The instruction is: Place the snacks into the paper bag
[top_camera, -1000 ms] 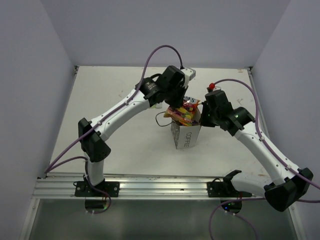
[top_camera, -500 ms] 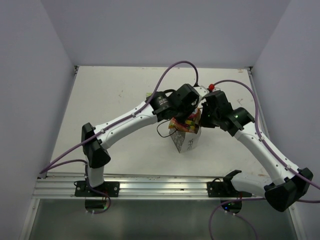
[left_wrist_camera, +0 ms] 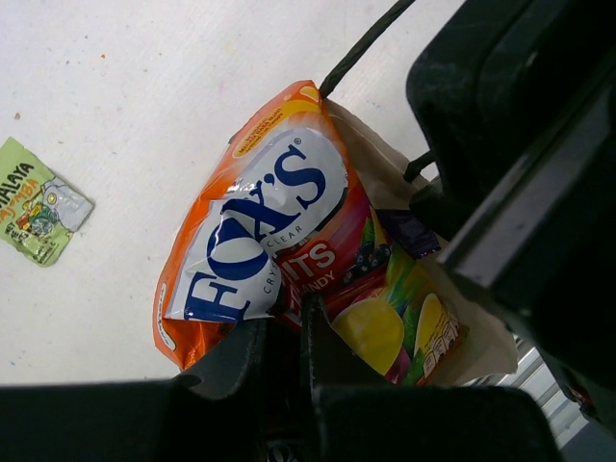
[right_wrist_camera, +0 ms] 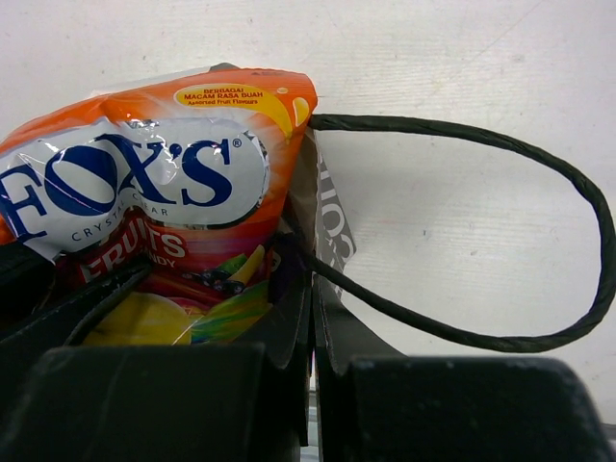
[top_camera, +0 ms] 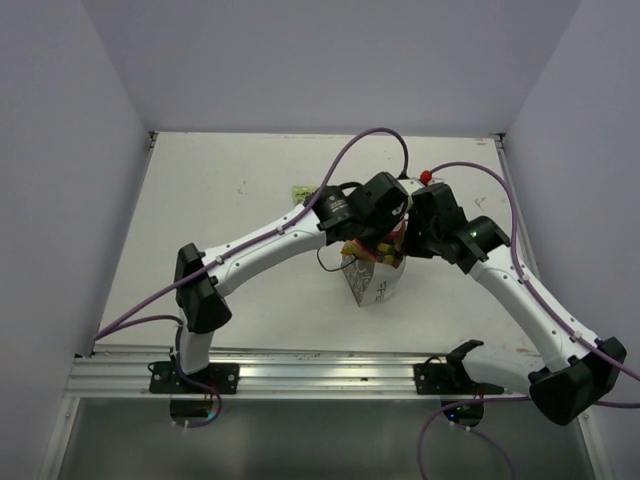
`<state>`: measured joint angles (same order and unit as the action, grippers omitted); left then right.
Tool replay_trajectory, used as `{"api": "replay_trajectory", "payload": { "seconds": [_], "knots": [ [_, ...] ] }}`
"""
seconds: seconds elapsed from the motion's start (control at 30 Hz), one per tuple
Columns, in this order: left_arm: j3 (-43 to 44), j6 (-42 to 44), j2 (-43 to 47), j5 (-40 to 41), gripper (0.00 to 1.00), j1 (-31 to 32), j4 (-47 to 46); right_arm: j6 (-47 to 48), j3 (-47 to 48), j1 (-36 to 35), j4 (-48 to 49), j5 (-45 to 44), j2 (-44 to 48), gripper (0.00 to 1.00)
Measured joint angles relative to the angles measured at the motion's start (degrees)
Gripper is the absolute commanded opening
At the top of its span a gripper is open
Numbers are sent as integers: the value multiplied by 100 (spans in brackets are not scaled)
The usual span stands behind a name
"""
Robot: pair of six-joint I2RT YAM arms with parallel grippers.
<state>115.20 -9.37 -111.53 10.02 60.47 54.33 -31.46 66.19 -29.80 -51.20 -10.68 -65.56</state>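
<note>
- left gripper was pinched narrow on the red-yellow multicolour packet, which sat half inside the paper bag just ahead of its fingers.
- right gripper clamped the bag's rim beside that packet.
- pale green packet lay well to the left gripper's left.

- Paper bag: white with grey lettering, standing at the centre of the top view, mouth open, black cord handle looped out sideways.
- FOX'S packet: shiny orange-red multicolour, creased, lower end inside the bag mouth, upper part protruding.
- Pale green packet: lying flat at the left edge of the left wrist view, well apart from the bag.
</note>
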Motion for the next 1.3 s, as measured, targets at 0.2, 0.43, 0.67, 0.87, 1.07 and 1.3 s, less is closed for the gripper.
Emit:
{"api": "replay_trajectory", "payload": {
  "seconds": [0.2, 0.43, 0.67, 0.87, 1.07, 1.3],
  "knots": [
    [-308, 2, 103, -83, 0, 0, -177, 0, -13, 13, -57, -17, 4, 0],
    [-774, -2, 409, -61, 0, 4, -247, 2, -13, -15, -31, 74, 15, 0],
    [-632, -2, 560, 22, 0, 35, 120, 2, -13, -35, 31, 173, 66, 0],
    [24, -11, 579, 90, 0, 114, 546, 2, -9, -24, 127, 210, 118, 0],
    [332, -17, 610, 63, 0, 118, 599, 9, -9, -17, 131, 232, 173, 0],
    [186, -118, 612, -87, 0, 116, 555, 26, -9, -17, 76, 232, 170, 0]
  ]
}}
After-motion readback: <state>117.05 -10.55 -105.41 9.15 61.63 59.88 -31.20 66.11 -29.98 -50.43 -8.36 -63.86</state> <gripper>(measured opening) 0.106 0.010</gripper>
